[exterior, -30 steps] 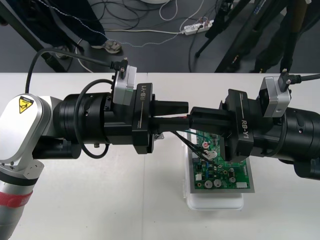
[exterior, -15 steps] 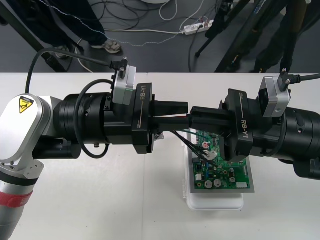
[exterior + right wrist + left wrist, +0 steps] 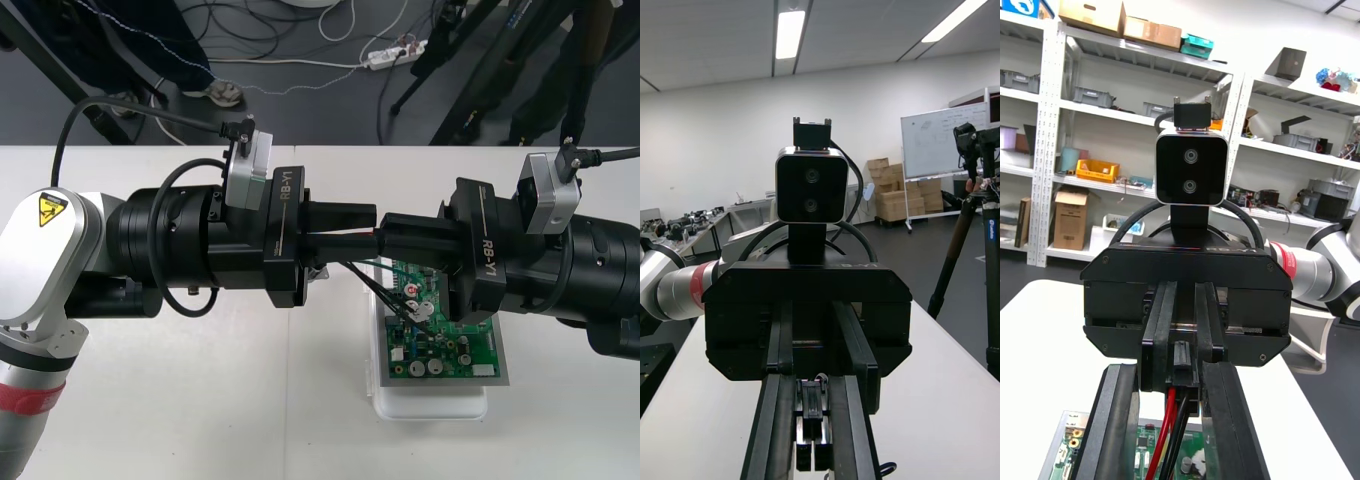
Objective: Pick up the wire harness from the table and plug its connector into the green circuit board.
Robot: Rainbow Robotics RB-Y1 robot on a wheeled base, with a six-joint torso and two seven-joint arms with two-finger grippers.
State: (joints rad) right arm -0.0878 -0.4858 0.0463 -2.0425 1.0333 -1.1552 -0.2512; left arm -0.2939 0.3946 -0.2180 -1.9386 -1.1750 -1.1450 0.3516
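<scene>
Right fingers (image 3: 1163,337) pinch harness plug (image 3: 1184,361) – red and black wires (image 3: 1171,429) trailing.

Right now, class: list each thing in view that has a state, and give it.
left gripper, part open around the wire harness
right gripper, shut on the plug
wire harness, held above the table, wires hanging toward the green circuit board
plug, gripped, not in the board
green circuit board, lying on its white base

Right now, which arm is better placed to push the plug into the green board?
Right. Its pincer is shut on the black plug, and the wires hang down over the board. The left pincer faces it tip to tip from the other side.
</scene>
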